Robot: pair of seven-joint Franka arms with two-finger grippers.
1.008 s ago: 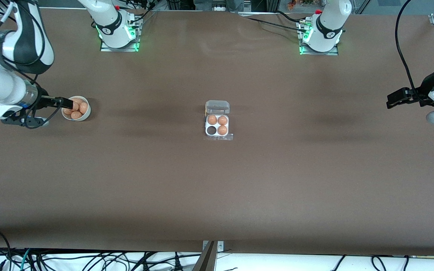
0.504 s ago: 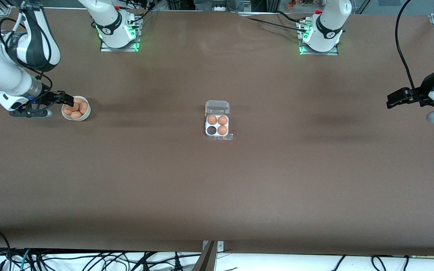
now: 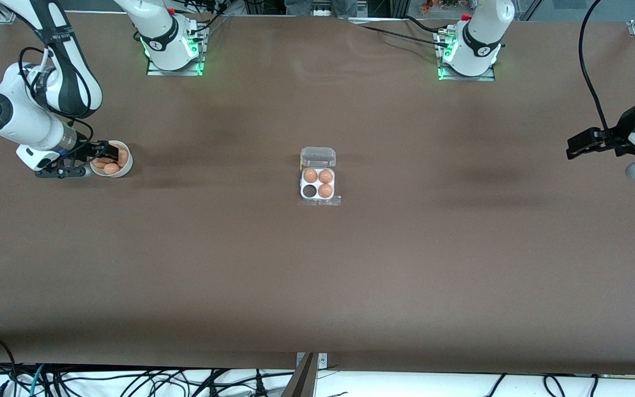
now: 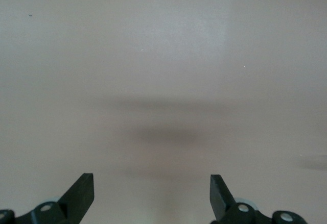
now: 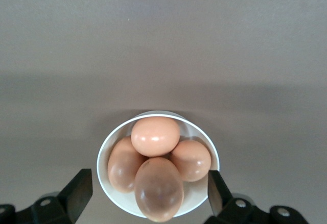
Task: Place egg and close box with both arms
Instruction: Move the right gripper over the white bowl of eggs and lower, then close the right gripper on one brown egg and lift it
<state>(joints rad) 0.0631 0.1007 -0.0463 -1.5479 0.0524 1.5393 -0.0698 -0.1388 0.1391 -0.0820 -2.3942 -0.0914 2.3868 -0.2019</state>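
Note:
The box [image 3: 318, 190] sits mid-table with its clear lid [image 3: 318, 157] open. It holds three eggs, and the cell [image 3: 310, 191] nearer the camera toward the right arm's end is empty. A round white bowl [image 3: 127, 167] toward the right arm's end holds several orange-brown eggs. My right gripper [image 3: 109, 152] is open and low over the bowl. In the right wrist view the bowl [image 5: 104, 152] and the closest egg [image 5: 158, 188] lie between the right gripper's [image 5: 148, 177] open fingers, which hold nothing. My left gripper [image 3: 571, 149] is open and empty and waits at the left arm's end of the table.
The left wrist view shows only bare brown table under the open left gripper [image 4: 152, 180]. The arms' bases [image 3: 174, 49] [image 3: 469, 52] stand along the table's back edge. Cables hang along the edge nearest the camera.
My right arm has swung in and come down, bringing its open gripper lower and closer over the eggs in the bowl. The left arm and the box have not moved.

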